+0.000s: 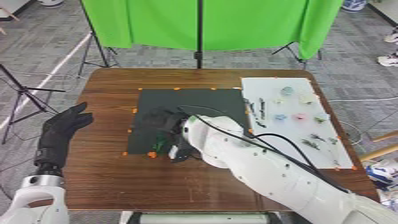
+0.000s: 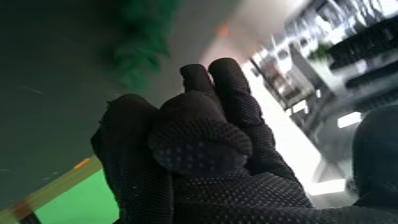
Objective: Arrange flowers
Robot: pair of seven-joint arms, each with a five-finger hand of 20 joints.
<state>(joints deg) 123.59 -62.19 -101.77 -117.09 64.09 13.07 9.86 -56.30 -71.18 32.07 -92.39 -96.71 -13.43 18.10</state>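
In the head view my right hand (image 1: 163, 119) is over the black mat (image 1: 200, 95), close to a green leafy stem (image 1: 160, 142) lying on the mat. The right wrist view has my right hand (image 2: 204, 145) with relaxed fingers and nothing visible in its grasp; the green foliage (image 2: 140, 45) is beyond the fingertips, apart from them. My left hand (image 1: 62, 127) is open beside the table's left edge. On the white board (image 1: 266, 87) lie several small pale flowers, including a pink one (image 1: 300, 117) and a blue one (image 1: 281, 117), plus leafy sprigs (image 1: 311, 143).
The brown table (image 1: 107, 170) surrounds the mat and board. Dark stems (image 1: 261, 107) lie along the board's left side. Orange tape pieces mark the edges of both. A green cloth (image 1: 160, 25) hangs behind the table, with black stands around it.
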